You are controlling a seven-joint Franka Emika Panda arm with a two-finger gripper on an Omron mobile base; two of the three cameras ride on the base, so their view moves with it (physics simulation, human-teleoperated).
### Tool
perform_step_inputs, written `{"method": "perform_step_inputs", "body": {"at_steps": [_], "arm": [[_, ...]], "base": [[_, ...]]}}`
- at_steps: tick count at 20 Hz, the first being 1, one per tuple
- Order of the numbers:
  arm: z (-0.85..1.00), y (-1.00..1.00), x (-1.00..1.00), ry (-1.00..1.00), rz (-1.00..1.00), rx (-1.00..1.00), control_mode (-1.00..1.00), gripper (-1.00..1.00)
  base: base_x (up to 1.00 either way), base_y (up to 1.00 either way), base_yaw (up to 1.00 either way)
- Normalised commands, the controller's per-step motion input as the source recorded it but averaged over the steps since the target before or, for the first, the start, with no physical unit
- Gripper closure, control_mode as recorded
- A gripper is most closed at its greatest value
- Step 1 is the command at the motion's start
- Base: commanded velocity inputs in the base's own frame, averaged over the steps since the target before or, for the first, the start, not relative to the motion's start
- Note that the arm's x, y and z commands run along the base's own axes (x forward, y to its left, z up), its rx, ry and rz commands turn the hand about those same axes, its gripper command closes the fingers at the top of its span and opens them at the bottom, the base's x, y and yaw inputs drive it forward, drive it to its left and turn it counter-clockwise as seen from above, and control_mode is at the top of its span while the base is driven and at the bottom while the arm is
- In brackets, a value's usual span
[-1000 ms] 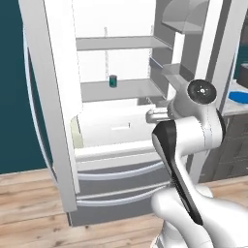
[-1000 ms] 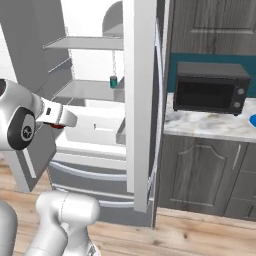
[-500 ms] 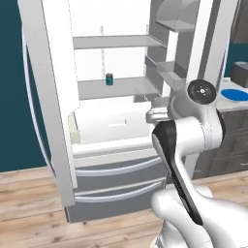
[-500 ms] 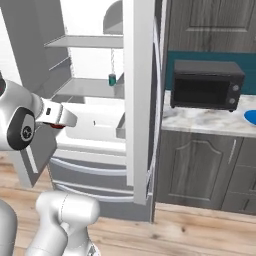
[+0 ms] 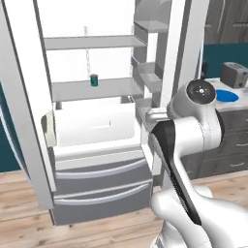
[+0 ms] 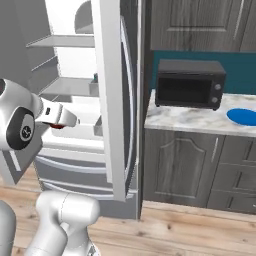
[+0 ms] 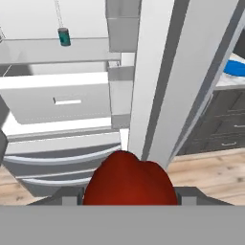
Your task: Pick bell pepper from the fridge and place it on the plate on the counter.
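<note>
Gripper clamped on the red bell pepper, held in front of the open fridge, beside its door edge.

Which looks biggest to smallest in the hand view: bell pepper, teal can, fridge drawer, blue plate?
1. Fridge drawer.
2. Bell pepper, though it sits right at the camera, so it looks oversized.
3. Blue plate, cut off by the frame edge, so its rank is unsure.
4. Teal can.
</note>
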Motion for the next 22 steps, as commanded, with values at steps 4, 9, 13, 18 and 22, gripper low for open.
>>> {"method": "perform_step_inputs", "body": {"at_steps": [4,9,13,18,22], "arm": [[0.00,0.00,0.00,0.00,0.00,0.00,1.00,1.00],[0.00,0.00,0.00,0.00,0.00,0.00,1.00,1.00],[0.00,0.00,0.00,0.00,0.00,0.00,1.00,1.00],[0.00,0.00,0.00,0.00,0.00,0.00,1.00,1.00],[0.00,0.00,0.00,0.00,0.00,0.00,1.00,1.00]], "base": [[-0.23,-0.58,-0.01],[-0.18,-0.53,-0.02],[-0.23,-0.54,-0.01],[-0.16,-0.53,-0.01],[-0.04,-0.60,0.00]]}}
